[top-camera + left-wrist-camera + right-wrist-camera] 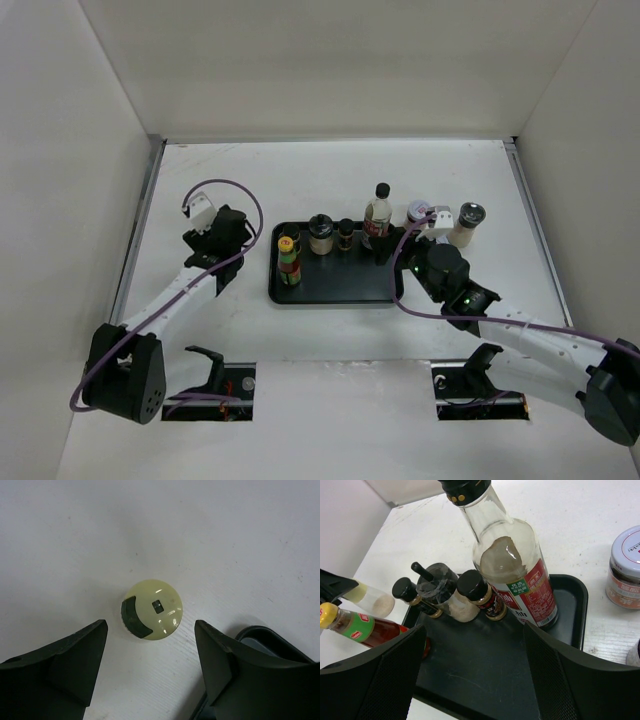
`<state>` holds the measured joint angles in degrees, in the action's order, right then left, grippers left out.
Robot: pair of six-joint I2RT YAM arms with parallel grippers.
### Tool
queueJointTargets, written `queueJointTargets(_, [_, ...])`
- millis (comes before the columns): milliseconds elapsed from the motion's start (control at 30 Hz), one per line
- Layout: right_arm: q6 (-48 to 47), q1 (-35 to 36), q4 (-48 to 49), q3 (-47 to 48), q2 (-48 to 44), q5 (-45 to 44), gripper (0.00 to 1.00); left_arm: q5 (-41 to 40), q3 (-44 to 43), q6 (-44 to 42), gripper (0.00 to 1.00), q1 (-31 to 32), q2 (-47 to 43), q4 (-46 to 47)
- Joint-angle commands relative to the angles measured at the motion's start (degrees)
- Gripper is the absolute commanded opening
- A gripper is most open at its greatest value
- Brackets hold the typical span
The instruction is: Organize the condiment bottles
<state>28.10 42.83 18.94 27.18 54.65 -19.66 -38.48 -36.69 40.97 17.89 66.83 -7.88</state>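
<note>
- Your left gripper [150, 626] is closest to the lens; its two dark fingers are spread wide and hold nothing; the pale-lidded jar [152, 610] stands on the white table [225, 540] just past the tips, centred in the gap and touching neither finger.
- Right of that jar lies the black tray [335, 290]; one corner of it shows beside your left gripper's right finger.
- On the tray, from the left: the yellow-capped sauce bottle [289, 262]; a small black-capped bottle [406, 591]; a glass jar [437, 587]; a second black-capped bottle [475, 590]; then the tall clear bottle [512, 575] at the right.
- Your right gripper [475, 675] hovers over the tray, fingers far apart and empty; the tall clear bottle stands ahead of the opening, untouched.
- Off the tray, on the table, are the white-lidded jar [627, 567] near the tray's right edge and the dark-lidded jar [467, 222] further right.
</note>
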Motion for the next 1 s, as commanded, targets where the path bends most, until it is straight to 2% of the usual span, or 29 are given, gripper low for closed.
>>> queueJointTargets(0, [-0.5, 0.3, 4.1, 0.4, 0.3, -0.6, 0.82, -0.1, -0.7, 0.1, 0.67, -0.8, 0.4, 5.1])
queueJointTargets(167, [-0.5, 0.4, 4.1, 0.5, 0.5, -0.7, 0.82, 0.3, -0.4, -1.0, 0.55, -2.1, 2.2, 7.4])
queueJointTargets(500, [-0.6, 0.4, 4.1, 0.4, 0.1, -0.8, 0.82, 1.4, 2.4, -2.2, 0.38, -3.7, -0.7, 8.8])
queueJointTargets(667, [-0.7, 0.4, 4.0, 0.5, 0.4, -0.8, 0.82, 2.5, 3.0, -3.3, 0.37, -2.5, -12.2, 9.2])
queueJointTargets(800, [-0.7, 0.4, 4.0, 0.6, 0.9, -1.0, 0.83, 2.2, -0.7, -4.9, 0.37, -0.4, -22.2, 7.4])
queueJointTargets(967, [-0.9, 0.4, 4.2, 0.5, 1.0, -1.2, 0.83, 0.9, -7.6, -5.8, 0.37, 7.5, -28.2, 5.2])
